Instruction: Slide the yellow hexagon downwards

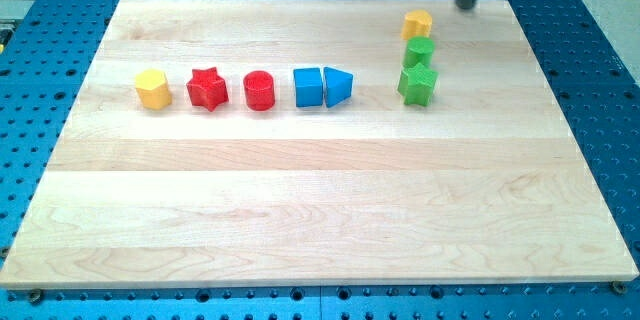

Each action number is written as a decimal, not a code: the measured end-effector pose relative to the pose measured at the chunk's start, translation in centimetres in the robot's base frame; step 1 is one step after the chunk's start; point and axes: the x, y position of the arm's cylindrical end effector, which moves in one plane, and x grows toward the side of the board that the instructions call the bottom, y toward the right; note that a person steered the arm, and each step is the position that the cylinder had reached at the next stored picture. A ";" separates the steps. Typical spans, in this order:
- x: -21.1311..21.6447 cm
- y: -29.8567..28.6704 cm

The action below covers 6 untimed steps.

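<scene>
The yellow hexagon (152, 89) lies at the left end of a row across the upper half of the wooden board (320, 210). My tip (466, 6) is at the board's top edge on the view's right, far from the hexagon. It stands just up and to the right of a second yellow block (417, 24), whose shape I cannot make out, and is not touching it.
Right of the hexagon in the row are a red star (207, 88), a red cylinder (259, 90), a blue cube (308, 87) and a blue wedge (338, 86). Below the second yellow block are a green cylinder (418, 52) and a green star (417, 84).
</scene>
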 end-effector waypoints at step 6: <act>20.1 -39.9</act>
